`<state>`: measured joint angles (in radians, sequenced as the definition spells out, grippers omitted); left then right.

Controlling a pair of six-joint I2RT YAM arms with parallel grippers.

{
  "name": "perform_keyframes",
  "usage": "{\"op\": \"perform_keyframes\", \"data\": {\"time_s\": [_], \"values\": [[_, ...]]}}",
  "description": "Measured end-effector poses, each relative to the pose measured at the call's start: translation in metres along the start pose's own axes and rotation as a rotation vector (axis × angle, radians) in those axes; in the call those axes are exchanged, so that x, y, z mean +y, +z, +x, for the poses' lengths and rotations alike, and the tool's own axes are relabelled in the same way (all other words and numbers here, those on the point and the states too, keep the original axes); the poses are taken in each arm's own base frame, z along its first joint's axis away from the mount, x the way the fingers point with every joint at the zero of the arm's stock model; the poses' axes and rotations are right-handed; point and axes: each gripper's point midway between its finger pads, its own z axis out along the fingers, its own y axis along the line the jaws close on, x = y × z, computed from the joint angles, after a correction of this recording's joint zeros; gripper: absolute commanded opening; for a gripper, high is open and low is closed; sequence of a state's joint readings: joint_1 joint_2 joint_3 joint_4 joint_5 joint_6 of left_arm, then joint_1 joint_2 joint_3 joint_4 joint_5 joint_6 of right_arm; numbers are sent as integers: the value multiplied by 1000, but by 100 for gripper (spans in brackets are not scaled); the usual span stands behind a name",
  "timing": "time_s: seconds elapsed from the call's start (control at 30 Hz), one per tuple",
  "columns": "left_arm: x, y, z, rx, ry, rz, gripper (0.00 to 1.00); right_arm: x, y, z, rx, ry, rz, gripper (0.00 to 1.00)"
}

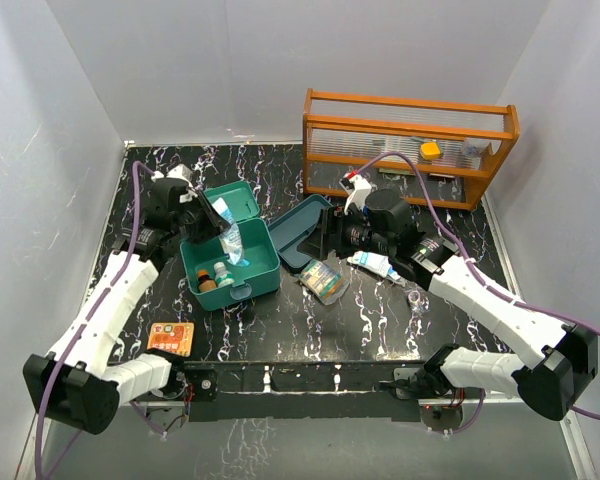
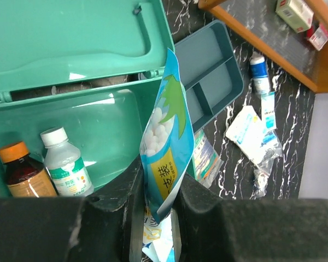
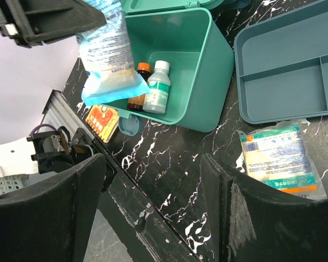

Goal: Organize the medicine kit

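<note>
On the black veined tabletop [image 1: 310, 322], we pinch a blue-and-white plastic pouch [image 2: 164, 131] in our left gripper [image 2: 159, 191] above the open teal-green plastic medicine kit [image 1: 260, 280] at left-centre, seemingly to lower it in, while our right gripper [image 3: 153, 164] hangs wide, empty.

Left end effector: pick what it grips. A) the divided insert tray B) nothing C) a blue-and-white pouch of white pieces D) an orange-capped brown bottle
C: the left end effector is shut on the blue-and-white pouch, held over the open medicine kit.
</note>
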<state>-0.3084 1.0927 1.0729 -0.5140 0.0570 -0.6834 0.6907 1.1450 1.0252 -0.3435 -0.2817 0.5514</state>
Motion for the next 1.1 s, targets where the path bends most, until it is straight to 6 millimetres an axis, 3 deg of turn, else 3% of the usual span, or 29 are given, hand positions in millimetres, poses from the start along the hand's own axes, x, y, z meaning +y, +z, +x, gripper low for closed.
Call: {"op": "perform_keyframes", "data": {"time_s": [0.47, 0.8, 1.1], "values": [[11, 63, 58, 254, -20, 55, 16, -9, 10, 8, 26, 36, 28, 67], [12, 89, 67, 258, -79, 63, 17, -15, 15, 13, 18, 83, 39, 67], [21, 107, 82, 280, -152, 34, 17, -10, 18, 6, -16, 110, 19, 67]]}}
